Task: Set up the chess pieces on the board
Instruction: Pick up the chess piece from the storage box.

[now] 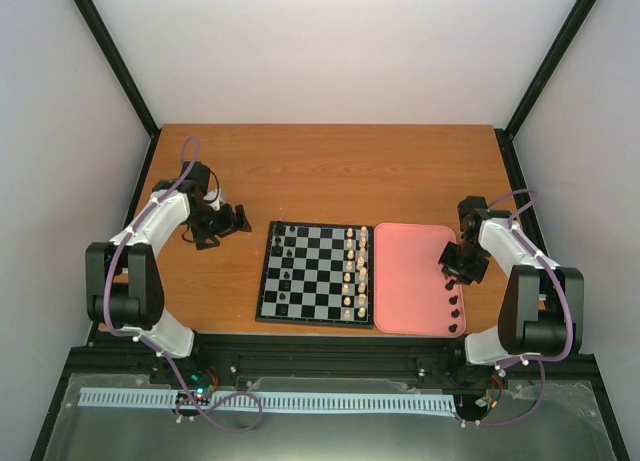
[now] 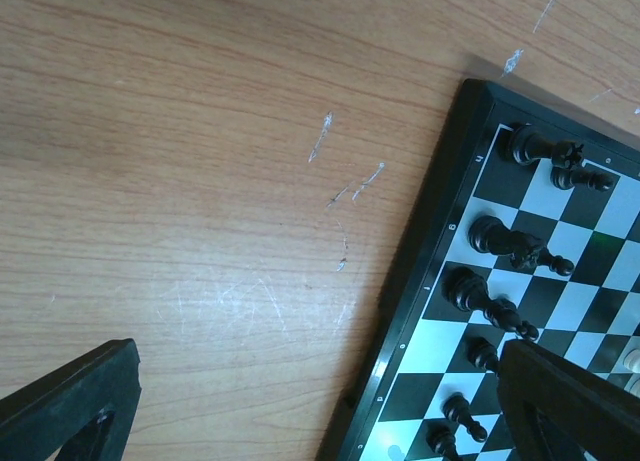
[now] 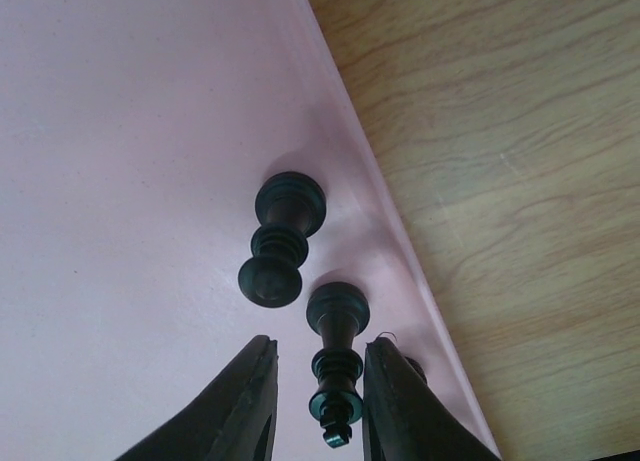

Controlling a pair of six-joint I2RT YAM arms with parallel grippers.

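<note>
Straddling a black piece (wrist view), right fingers gape.

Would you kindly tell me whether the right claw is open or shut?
Open: in the wrist view the right claw straddles a black chess piece on the pink tray, with a pink gap showing beside the piece.

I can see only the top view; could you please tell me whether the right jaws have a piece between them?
Observer: Yes, a standing black piece sits between the right gripper's open jaws, on the tray, with a gap showing on one side.
Operator: Is anything else close by?
Observer: A second piece stands just beyond it, outside the jaws.
Operator: And the left gripper?
Observer: Wide open and empty, over the table beside the board.
</note>
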